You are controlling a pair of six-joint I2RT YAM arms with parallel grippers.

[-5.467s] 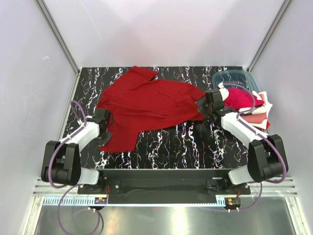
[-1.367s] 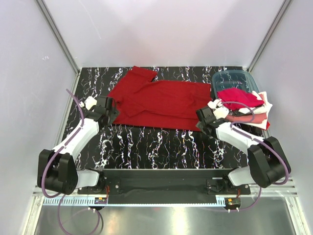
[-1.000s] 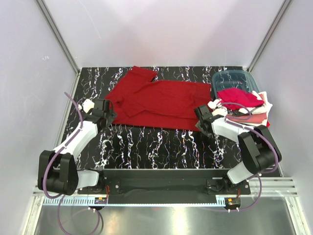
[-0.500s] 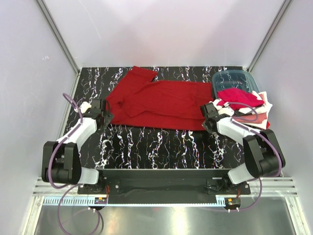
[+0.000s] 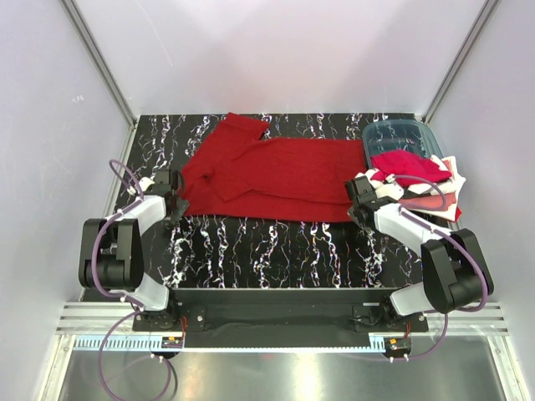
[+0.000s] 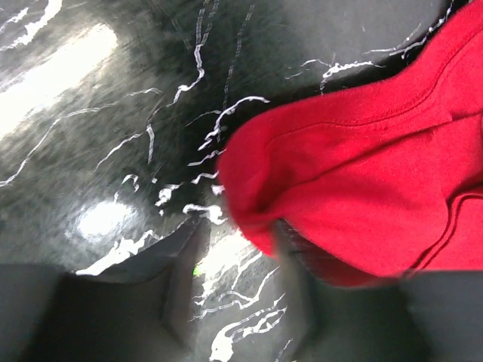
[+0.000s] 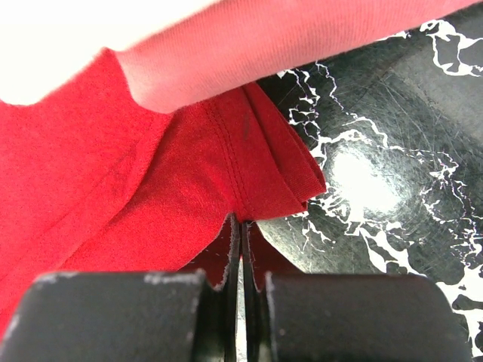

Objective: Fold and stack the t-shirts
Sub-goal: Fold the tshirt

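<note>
The shirt point(image 5: 276, 171) lies spread across the rear half of the table point(image 5: 276, 242), its length running left to right. The bin point(image 5: 401, 134) stands in the rear right corner, just right of the shirt, and the pile point(image 5: 418, 180) of other shirts overlaps the bin's front rim and extends onto the table before it. The left gripper point(image 5: 171, 188) sits at the shirt's left end, and the right gripper point(image 5: 361, 200) sits at the shirt's front right corner, just left of the pile.

Black white-veined table point(image 5: 276, 251), plain pale walls point(image 5: 276, 50), seemingly metal corner posts point(image 5: 99, 67)
</note>
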